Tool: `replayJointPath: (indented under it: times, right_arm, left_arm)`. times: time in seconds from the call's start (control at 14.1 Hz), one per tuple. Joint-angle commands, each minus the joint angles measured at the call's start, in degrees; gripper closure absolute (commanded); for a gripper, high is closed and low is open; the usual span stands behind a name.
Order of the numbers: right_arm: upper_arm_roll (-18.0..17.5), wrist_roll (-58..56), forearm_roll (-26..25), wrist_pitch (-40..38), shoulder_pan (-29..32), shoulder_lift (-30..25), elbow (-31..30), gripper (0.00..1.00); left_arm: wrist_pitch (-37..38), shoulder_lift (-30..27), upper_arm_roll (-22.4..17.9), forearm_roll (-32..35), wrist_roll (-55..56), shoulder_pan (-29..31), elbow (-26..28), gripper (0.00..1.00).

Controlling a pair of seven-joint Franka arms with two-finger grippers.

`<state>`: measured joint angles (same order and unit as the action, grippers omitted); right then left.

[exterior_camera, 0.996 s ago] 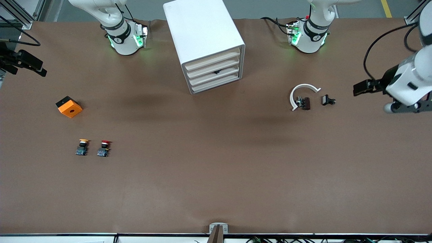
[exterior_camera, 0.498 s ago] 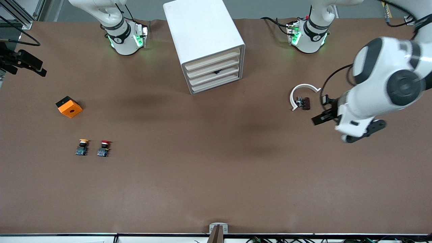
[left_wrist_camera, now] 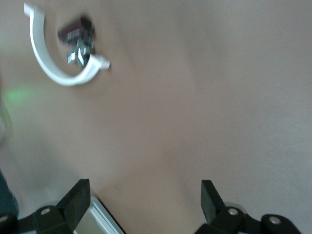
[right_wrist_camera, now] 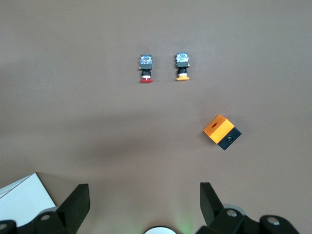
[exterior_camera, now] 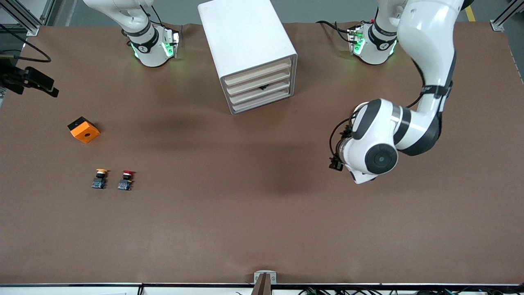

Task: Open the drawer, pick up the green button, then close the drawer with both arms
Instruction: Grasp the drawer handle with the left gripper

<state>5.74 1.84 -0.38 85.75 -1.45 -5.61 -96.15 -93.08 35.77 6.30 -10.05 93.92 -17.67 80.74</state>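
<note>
The white cabinet [exterior_camera: 241,37] stands at the middle of the table between the two bases. Its several cream-fronted drawers [exterior_camera: 260,84] are all shut, and one carries a small black mark [exterior_camera: 264,87]. The button is out of view. My left arm's wrist [exterior_camera: 374,153] hangs over the table toward the left arm's end, hiding most of its hand. The left gripper [left_wrist_camera: 145,187] is open over bare brown table with nothing between its fingers. My right arm waits; the right gripper [right_wrist_camera: 144,195] is open and empty, high over the table by its base.
A white curved piece [left_wrist_camera: 53,63] with a small dark part [left_wrist_camera: 78,39] lies under the left arm. Toward the right arm's end sit an orange-and-black block [exterior_camera: 84,130], a yellow-capped button [exterior_camera: 99,178] and a red-capped button [exterior_camera: 126,180].
The left arm has swung in from the table's end toward the middle and now covers the white curved piece and the small black parts. The right arm has barely moved.
</note>
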Motion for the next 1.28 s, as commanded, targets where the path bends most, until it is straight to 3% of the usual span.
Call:
replayJointPath:
  times: [0.0, 0.28, 0.71, 1.07, 1.21]
  right_arm:
    - [-0.7, -0.6, -0.6, -0.8, 0.7, 4.9, 2.7, 0.00]
    - [-0.8, -0.6, -0.5, -0.4, 0.5, 6.3, 3.0, 0.00]
    - [-0.8, -0.6, -0.8, -0.2, 1.2, 10.0, 4.1, 0.00]
    - [-0.7, -0.5, -0.8, -0.1, 1.4, 13.2, 4.2, 0.00]
    - [-0.6, -0.2, -0.8, -0.1, 1.4, 13.2, 4.5, 0.00]
  left_arm:
    - [0.9, 2.5, -0.2, -5.8, 7.1, -0.8, -1.7, 0.00]
    - [1.2, 6.8, -0.2, -12.9, 22.2, -3.3, -1.1, 0.00]
    - [2.3, 9.0, -0.2, -21.2, 28.1, -5.9, 1.3, 0.01]
    - [4.0, 11.0, -0.2, -26.8, 31.1, -7.2, 2.0, 0.13]
    - [5.1, 12.1, -0.2, -27.6, 31.0, -7.6, 3.2, 0.24]
